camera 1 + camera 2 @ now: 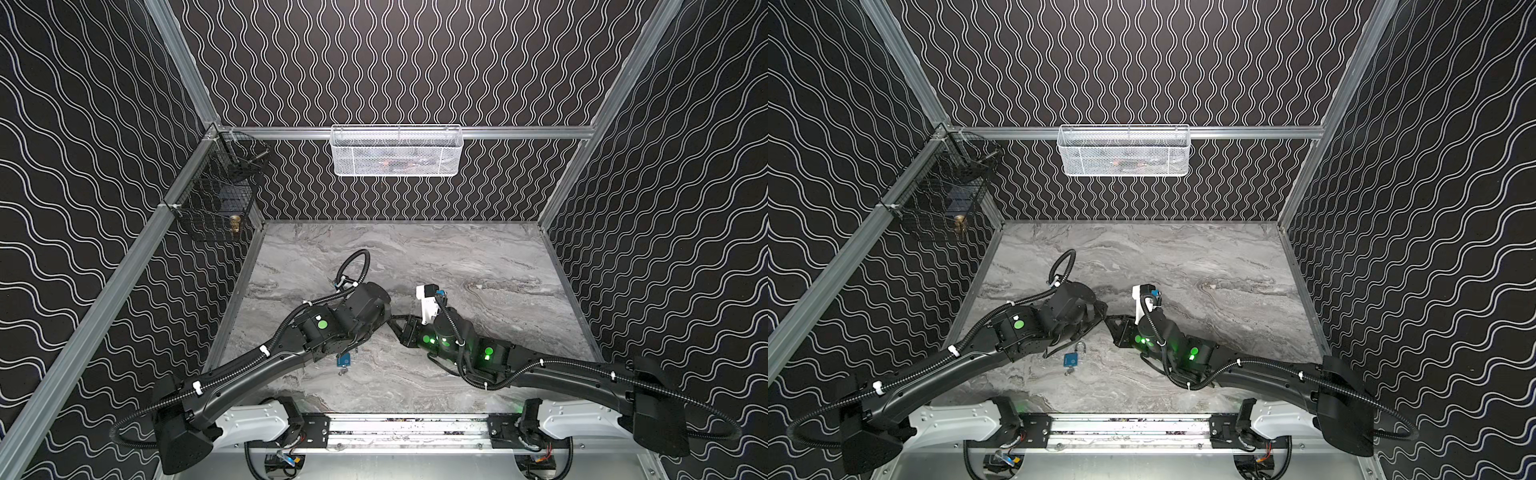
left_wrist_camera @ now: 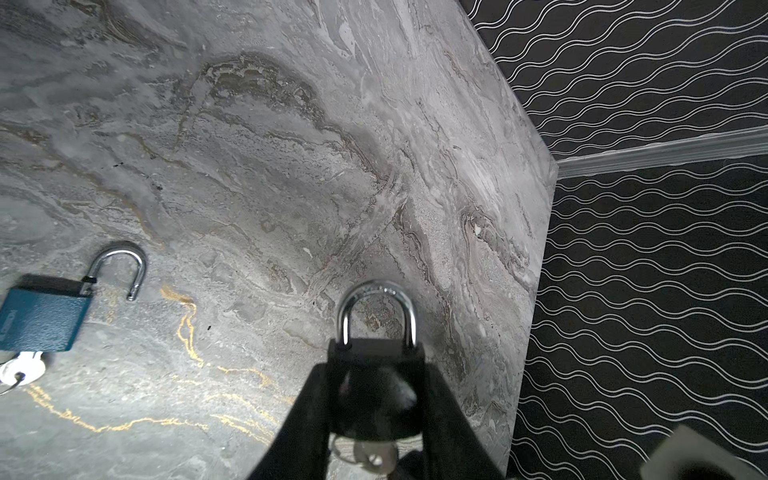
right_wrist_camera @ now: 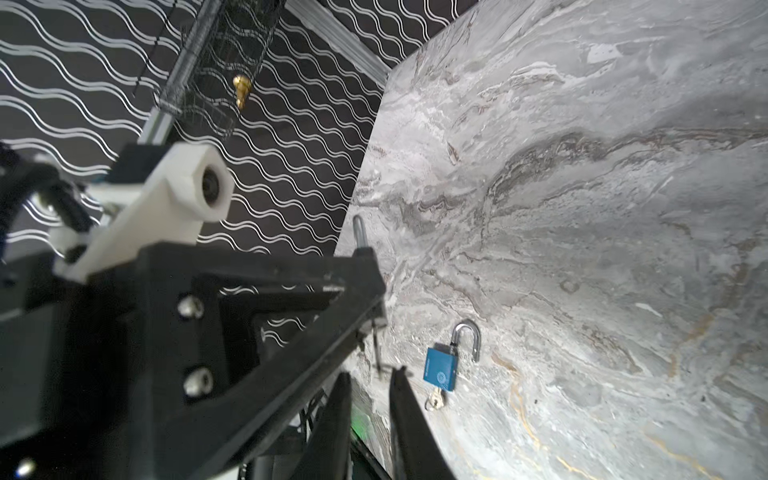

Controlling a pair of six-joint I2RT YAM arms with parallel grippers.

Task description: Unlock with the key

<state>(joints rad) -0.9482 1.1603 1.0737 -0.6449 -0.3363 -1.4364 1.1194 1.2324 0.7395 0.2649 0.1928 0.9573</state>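
Observation:
My left gripper [image 2: 376,374] is shut on the body of a black padlock [image 2: 376,395]. Its steel shackle [image 2: 376,311] is closed and points away from the wrist. A silver key [image 2: 374,457] with a ring sticks out of the padlock's underside. In the right wrist view that key [image 3: 377,349] hangs as a thin blade below the left gripper's fingers. My right gripper [image 3: 370,376] stands just under it, with a clear gap between its fingers and the key's end at the gap. In both top views the two grippers [image 1: 390,321] [image 1: 1106,318] meet tip to tip above the table's middle.
A blue padlock [image 1: 343,360] [image 1: 1071,359] lies on the marble table near the front with its shackle swung open and a key in it. A white mesh basket [image 1: 397,151] hangs on the back rail. A black wire basket [image 1: 216,195] holding a brass piece hangs on the left wall.

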